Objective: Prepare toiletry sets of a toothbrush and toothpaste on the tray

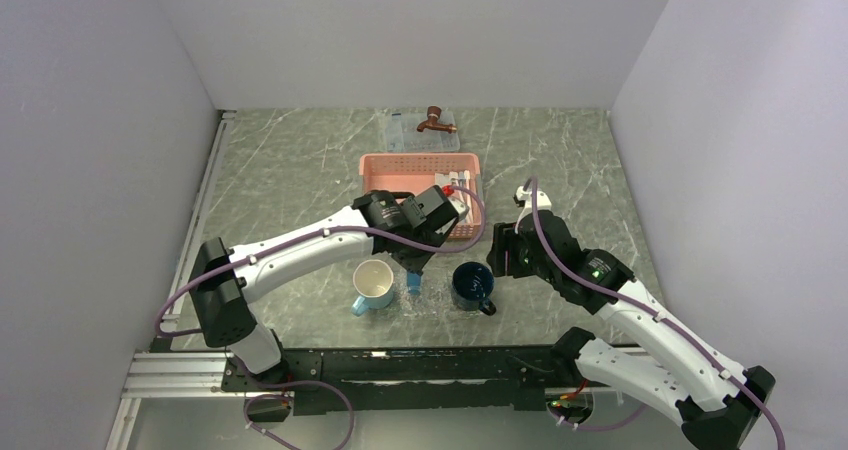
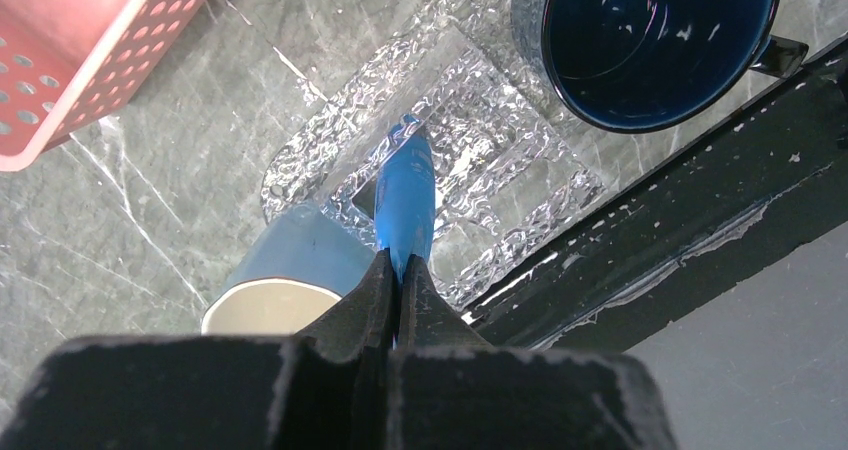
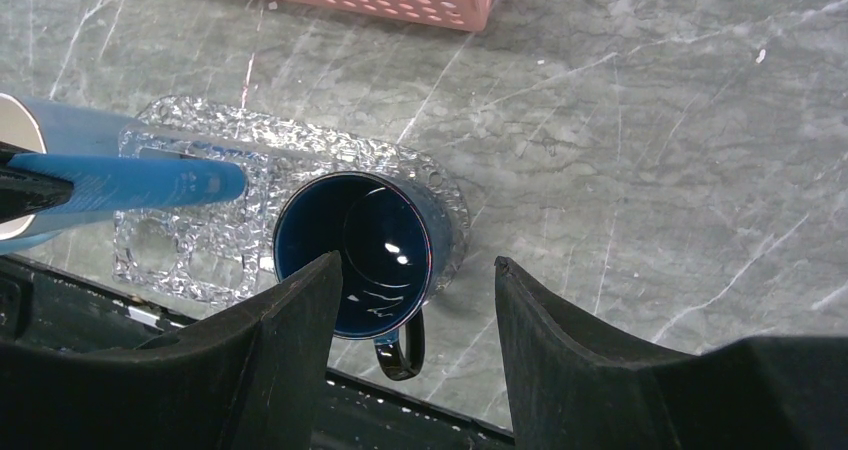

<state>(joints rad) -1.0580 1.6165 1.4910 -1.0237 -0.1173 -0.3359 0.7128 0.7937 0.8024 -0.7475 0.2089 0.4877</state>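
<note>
The left gripper (image 2: 400, 270) is closed tight on the flat end of the toothpaste (image 2: 405, 195). The blue tube hangs from the jaws, with its tip pointing down at the tray (image 2: 480, 130). The tray lies on the worktop near the near edge, about in the middle. The dark blue mug (image 3: 350, 250) seems to stand on the tray's right end. The light blue mug (image 2: 290, 260) is at the left end (I cannot tell if it stands on the tray or only beside it).

The right gripper (image 3: 418, 265) hangs above the dark mug with its jaws well apart and holds nothing.

I judge that the step in hand is to lay the tube on the tray. To do it well, the left arm should go lower until the tip is close to the clear plastic between the two mugs. Then it should tilt the tube flat along the tray and only after that open. If it opens from this height, the soft tube may bounce or roll against a mug.

No toothbrush is on the tray. The pale things at the right end of the pink basket (image 1: 400, 165) are too small to name.
</note>
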